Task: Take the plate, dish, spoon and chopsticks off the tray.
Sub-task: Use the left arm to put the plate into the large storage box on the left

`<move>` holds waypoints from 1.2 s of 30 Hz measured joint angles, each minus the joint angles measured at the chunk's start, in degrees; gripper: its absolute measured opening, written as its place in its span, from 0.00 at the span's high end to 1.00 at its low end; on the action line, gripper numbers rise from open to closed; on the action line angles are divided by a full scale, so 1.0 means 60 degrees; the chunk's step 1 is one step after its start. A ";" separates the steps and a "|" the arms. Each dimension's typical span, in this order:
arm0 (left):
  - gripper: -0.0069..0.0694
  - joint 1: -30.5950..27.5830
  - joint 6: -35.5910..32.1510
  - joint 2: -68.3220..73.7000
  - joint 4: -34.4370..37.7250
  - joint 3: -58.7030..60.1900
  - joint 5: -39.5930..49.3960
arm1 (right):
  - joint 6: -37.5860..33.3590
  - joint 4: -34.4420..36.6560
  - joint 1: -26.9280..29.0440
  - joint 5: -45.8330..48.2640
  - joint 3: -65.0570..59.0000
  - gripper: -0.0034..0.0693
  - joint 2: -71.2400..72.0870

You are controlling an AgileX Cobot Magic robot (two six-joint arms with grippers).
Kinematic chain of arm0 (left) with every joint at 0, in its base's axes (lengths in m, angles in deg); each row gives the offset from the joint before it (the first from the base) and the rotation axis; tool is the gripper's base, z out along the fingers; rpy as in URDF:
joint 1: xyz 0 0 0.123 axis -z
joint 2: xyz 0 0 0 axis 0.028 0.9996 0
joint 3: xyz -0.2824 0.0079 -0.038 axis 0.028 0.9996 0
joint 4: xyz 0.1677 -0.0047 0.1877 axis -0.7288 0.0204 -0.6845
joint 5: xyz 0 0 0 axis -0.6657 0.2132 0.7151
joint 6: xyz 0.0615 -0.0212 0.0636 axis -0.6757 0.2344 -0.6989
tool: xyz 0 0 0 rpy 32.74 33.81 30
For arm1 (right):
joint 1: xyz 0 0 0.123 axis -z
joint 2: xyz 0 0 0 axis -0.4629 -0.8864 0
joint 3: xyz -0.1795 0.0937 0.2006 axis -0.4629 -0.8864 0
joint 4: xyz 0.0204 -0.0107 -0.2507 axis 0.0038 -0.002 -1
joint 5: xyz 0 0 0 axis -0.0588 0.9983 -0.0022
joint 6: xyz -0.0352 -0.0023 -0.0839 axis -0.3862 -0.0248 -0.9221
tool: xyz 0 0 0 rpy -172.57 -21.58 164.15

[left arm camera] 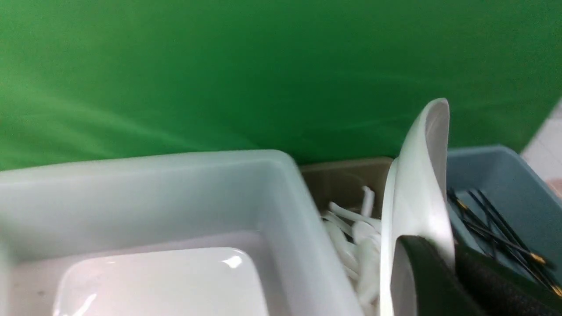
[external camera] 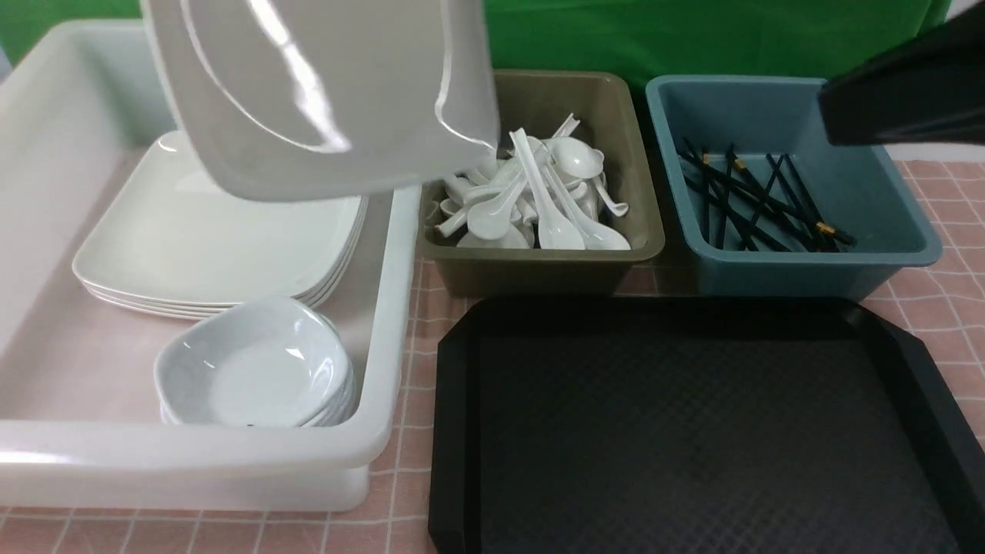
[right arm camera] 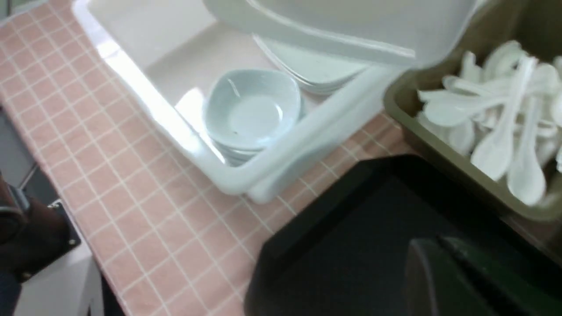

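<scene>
My left gripper is shut on the rim of the large white square plate, holding it tilted in the air above the white bin; the plate shows edge-on in the left wrist view. The gripper itself is hidden in the front view. The black tray shows only its bare diamond-pattern surface. My right gripper hovers high over the blue tub, fingers together and empty; it also shows in the right wrist view. White spoons and black chopsticks lie in the tubs.
A white bin at left holds a stack of square plates and a stack of small dishes. An olive tub and a blue tub stand behind the tray. Pink checked cloth covers the table.
</scene>
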 joint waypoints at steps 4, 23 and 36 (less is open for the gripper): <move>0.89 -0.2003 -0.0561 0.0017 0.1249 0.0466 -0.0147 | -0.0022 -0.0177 -0.0977 -0.0098 0.0796 0.91 -0.0846; 0.88 -0.3273 -0.5085 0.1528 0.8727 0.6785 -0.4782 | 0.0271 -0.0720 -0.2543 -0.0602 0.3020 0.91 -0.3301; 0.85 -0.3273 -0.4644 0.2599 0.8171 0.6785 -0.4932 | 0.0354 -0.0720 -0.2543 -0.0416 0.3022 0.91 -0.3352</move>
